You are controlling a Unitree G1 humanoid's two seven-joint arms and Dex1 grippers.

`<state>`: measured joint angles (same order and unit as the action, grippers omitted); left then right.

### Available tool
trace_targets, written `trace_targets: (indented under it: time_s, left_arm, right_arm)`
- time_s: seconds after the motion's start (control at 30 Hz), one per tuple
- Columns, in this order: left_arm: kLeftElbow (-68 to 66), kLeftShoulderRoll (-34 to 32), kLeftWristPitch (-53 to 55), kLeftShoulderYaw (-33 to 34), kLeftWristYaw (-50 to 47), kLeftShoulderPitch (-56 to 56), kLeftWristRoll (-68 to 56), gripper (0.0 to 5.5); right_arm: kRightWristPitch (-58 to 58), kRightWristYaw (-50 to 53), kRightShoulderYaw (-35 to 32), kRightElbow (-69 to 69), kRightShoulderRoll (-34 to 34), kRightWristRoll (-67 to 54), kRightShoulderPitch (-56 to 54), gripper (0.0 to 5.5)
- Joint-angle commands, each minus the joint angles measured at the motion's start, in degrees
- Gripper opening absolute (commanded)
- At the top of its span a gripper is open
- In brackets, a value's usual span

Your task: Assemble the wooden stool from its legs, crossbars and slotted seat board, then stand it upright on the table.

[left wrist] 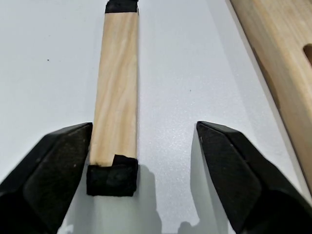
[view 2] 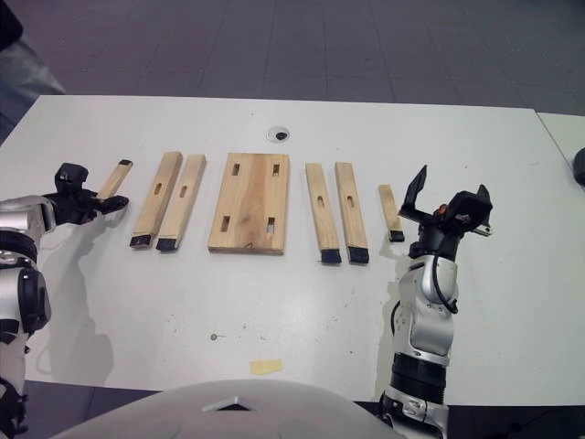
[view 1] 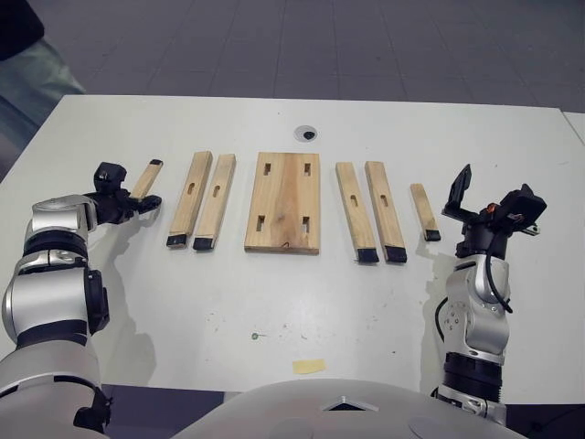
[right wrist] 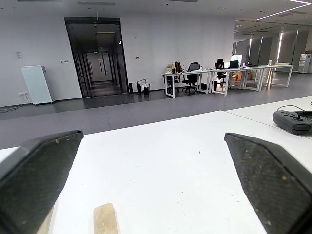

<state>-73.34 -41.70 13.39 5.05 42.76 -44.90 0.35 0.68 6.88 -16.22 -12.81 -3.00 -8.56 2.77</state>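
Note:
The slotted seat board [view 1: 283, 203] lies flat mid-table. Two long slotted legs [view 1: 190, 198] [view 1: 216, 200] lie to its left and two more [view 1: 356, 211] [view 1: 385, 210] to its right. A short crossbar [view 1: 146, 178] lies at the far left; my left gripper [view 1: 131, 189] is open with that crossbar's [left wrist: 116, 92] near end between its fingers [left wrist: 48, 165], close to one of them. Another short crossbar [view 1: 424, 211] lies at the right. My right gripper [view 1: 492, 197] is held open above the table just right of it, with nothing between its fingers [right wrist: 34, 175].
A round cable hole [view 1: 308, 133] sits in the white table [view 1: 292, 302] behind the board. A scrap of yellow tape [view 1: 309, 366] lies near the front edge. A black controller [right wrist: 294, 119] rests on the neighbouring table to the right.

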Motion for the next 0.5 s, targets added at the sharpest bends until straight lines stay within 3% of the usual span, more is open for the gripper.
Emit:
trace_targets:
  time_s: [0.03, 0.37, 0.5]
  left_arm:
    - [-1.22, 0.0, 3.33, -0.81, 1.3, 2.95, 1.07, 3.27]
    - [0.07, 1.38, 0.29, -3.33, -0.87, 8.15, 2.79, 1.7]
    - [1.8, 2.54, -0.57, -0.17, -3.05, 7.89, -0.89, 1.29]
  right_arm:
    - [0.92, 0.55, -0.12, -1.04, 0.24, 0.3, 0.19, 5.4]
    - [1.37, 0.96, 0.02, -0.65, 0.18, 0.6, -0.15, 5.4]
    - [1.56, 0.72, 0.04, 0.02, -0.1, 0.47, -1.06, 5.4]
